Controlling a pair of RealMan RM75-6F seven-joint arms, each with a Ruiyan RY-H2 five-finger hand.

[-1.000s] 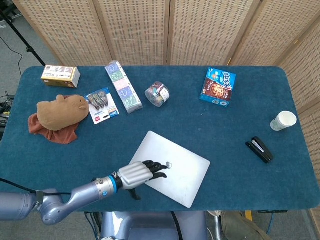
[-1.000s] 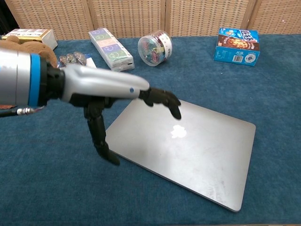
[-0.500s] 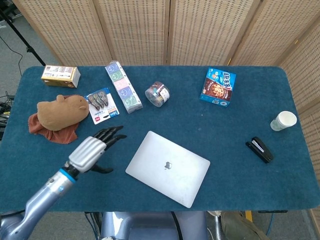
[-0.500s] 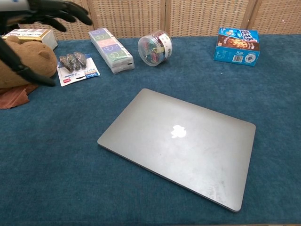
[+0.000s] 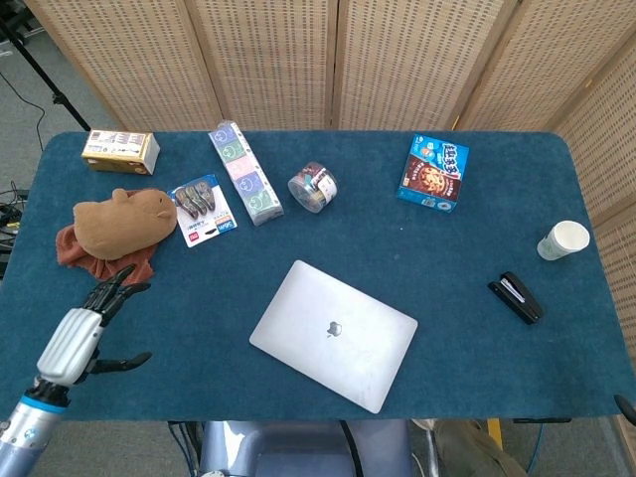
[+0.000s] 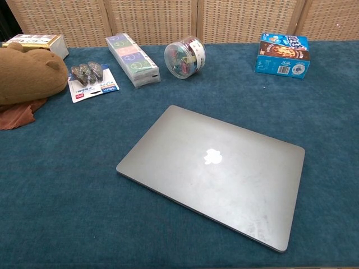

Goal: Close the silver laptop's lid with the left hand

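The silver laptop [image 5: 334,333] lies flat on the blue table with its lid down and the logo facing up; the chest view shows the laptop [image 6: 216,171] the same way, closed. My left hand [image 5: 81,333] hovers at the table's front left corner, far to the left of the laptop, fingers spread and holding nothing. It is outside the chest view. A fingertip of my right hand shows at the right edge of the head view.
A brown plush toy [image 5: 124,222] on a rust cloth lies just beyond my left hand. Further back are a blister pack [image 5: 203,209], a long pastel box [image 5: 244,172], a clear jar [image 5: 312,187] and a cookie box [image 5: 434,173]. A paper cup [image 5: 563,239] and black stapler [image 5: 516,296] sit right.
My left hand has lifted off the laptop lid and drawn back leftward to the front left corner, leaving the chest view. The laptop stays closed and has not moved.
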